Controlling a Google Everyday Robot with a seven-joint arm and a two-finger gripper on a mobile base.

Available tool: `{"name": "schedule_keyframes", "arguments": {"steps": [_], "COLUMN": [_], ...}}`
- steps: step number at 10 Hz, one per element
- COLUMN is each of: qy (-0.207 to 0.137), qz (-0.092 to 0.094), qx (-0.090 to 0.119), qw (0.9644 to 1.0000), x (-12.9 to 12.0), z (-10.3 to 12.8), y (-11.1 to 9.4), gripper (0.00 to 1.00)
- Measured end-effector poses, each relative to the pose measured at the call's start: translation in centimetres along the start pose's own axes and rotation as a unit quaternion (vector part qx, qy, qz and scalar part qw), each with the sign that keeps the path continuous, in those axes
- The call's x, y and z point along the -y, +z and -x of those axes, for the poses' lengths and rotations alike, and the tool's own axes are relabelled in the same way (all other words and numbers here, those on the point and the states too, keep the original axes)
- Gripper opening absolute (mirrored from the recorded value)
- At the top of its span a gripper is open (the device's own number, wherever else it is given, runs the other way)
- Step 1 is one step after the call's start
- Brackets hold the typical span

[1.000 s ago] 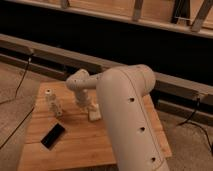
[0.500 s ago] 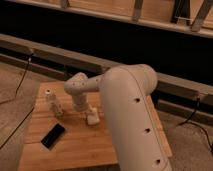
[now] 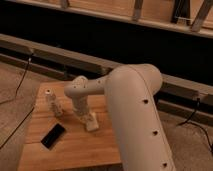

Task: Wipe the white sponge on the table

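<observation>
The arm bends down and sets its gripper (image 3: pixel 89 119) near the middle of the table (image 3: pixel 102 150). The jaws are nearly closed. The pale block at their tips looks to be the white sponge (image 3: pixel 92 125), pinched and pressed onto the planks, though its edge blurs into the arm's own colour. So the sponge lies directly beneath the gripper, not off to one side. The small bottle (image 3: pixel 53 102) and black slab (image 3: pixel 53 136) sit apart from it; open wood lies toward the near edge.
</observation>
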Motion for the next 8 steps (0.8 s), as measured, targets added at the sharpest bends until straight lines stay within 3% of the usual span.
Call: {"name": "schedule_keyframes", "arguments": {"steps": [4, 8], "qy": [-0.012, 0.004], "qz": [0.004, -0.005], "qx": [-0.025, -0.043], "qw": [0.9996, 0.9991], "x": [-0.8, 0.7], "z": [-3.7, -6.5], "y": [0.5, 0.9], "gripper": [0.10, 0.10]}}
